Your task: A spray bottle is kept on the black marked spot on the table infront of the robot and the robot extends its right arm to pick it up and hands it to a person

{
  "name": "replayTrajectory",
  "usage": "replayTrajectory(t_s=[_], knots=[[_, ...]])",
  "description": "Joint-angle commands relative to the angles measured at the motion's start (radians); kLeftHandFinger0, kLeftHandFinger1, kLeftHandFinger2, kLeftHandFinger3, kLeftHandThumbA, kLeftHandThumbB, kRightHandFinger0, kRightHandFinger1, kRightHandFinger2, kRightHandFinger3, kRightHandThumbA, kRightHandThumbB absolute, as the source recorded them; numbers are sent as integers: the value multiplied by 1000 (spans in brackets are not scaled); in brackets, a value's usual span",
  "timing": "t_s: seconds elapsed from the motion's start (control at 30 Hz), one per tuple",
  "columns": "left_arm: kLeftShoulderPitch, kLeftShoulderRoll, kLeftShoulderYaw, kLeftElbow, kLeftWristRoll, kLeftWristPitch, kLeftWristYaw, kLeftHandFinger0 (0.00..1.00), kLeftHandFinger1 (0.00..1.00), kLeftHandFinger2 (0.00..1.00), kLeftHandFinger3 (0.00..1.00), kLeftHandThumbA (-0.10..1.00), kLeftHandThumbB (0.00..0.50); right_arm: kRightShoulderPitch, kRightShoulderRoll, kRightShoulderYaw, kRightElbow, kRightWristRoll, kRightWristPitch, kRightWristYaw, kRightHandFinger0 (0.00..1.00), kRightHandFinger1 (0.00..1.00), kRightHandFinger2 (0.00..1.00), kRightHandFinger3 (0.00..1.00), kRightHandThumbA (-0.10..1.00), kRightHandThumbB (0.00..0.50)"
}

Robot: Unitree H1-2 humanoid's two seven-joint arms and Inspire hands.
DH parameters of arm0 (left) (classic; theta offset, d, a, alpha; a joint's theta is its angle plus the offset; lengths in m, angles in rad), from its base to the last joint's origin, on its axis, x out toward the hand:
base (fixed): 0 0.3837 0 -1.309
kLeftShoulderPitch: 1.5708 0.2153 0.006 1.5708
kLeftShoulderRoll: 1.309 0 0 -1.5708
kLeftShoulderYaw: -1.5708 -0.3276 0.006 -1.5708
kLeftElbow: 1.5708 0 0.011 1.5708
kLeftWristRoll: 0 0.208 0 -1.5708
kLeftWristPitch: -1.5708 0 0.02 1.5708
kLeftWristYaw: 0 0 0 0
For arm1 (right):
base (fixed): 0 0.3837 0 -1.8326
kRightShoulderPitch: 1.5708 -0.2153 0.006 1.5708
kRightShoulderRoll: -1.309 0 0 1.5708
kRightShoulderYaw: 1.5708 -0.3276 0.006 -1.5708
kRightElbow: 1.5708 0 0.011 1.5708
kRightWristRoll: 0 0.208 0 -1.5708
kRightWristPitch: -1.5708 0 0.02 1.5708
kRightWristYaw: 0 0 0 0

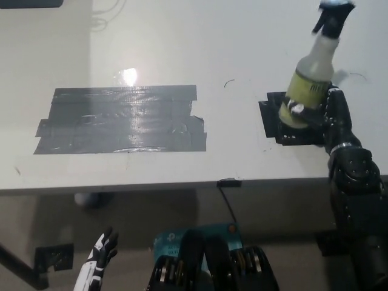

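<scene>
Gripping the spray bottle (311,85) low on its yellowish body, my right hand (321,114) was wrapped closed around it from the four o'clock side, and I judged that low hold was chosen to leave the neck and black trigger head free for a person to take. The bottle leaned toward one o'clock, its nozzle almost at the top edge of the view, and its base sat over the black marked spot (273,118) at the right of the table (182,48); whether the base was just off the surface or touching it I could not tell, though the tilt suggested to me it was coming up. My forearm reached in from five o'clock over the table's front edge, which kept the wrist behind the bottle rather than above it. A large patch of grey tape (121,118) lay well apart at nine o'clock from the bottle and played no part. My left hand (97,264) hung below the table edge at seven o'clock, fingers spread and holding nothing, out of the way. No person showed in view, so I judged the handover was not yet begun.
</scene>
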Motion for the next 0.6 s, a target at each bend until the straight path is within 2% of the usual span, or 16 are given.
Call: replayTrajectory(t_s=[0.0,0.03,0.07,0.1,0.17,0.2,0.23,0.27,0.3,0.37,0.4,0.57], knots=[[-4,12,-2,-20,11,-21,-5,1000,1000,1000,1000,1000,366,-95,6,1,-111,4,-164,-43,236,661,868,586,358,409],[1,12,-6,-19,18,-28,-4,1000,1000,1000,1000,1000,352,-83,9,3,-126,4,-187,-41,213,592,781,730,223,351],[2,12,-7,-17,21,-32,-4,1000,1000,1000,1000,1000,347,-76,12,1,-136,10,-188,-39,227,561,734,732,154,331],[10,11,-9,-18,21,-35,-5,1000,1000,1000,1000,1000,348,-60,17,1,-158,9,-172,-41,187,475,616,502,81,285],[13,9,-11,-17,21,-36,-5,1000,1000,1000,1000,1000,358,-44,22,3,-178,-2,-144,-50,117,402,555,133,-12,256],[10,11,-10,-15,19,-36,-5,1000,1000,1000,1000,1000,365,-38,26,6,-187,-9,-130,-55,67,346,541,130,-80,220],[8,13,-10,-14,18,-33,-6,1000,1000,1000,1000,1000,366,-31,28,10,-197,-15,-120,-58,55,335,546,182,-88,208],[6,15,-9,-12,15,-34,-7,1000,1000,1000,1000,1000,369,-27,30,11,-205,-15,-112,-57,34,338,573,316,-100,189],[7,14,-7,-11,11,-30,-7,1000,1000,1000,1000,1000,374,-17,31,18,-224,-17,-93,-50,32,350,594,387,-100,168],[9,15,-9,-13,13,-23,-8,1000,1000,1000,1000,1000,368,-1,28,36,-259,-32,-68,-39,13,354,638,600,-100,154],[0,16,-7,-16,13,-18,-8,1000,1000,1000,1000,1000,374,-2,27,47,-284,-32,-43,-23,16,373,670,659,-100,153],[-3,18,-8,-14,22,-20,-5,1000,1000,1000,1000,1000,363,12,37,131,-416,-48,85,45,7,386,697,688,-100,137]])
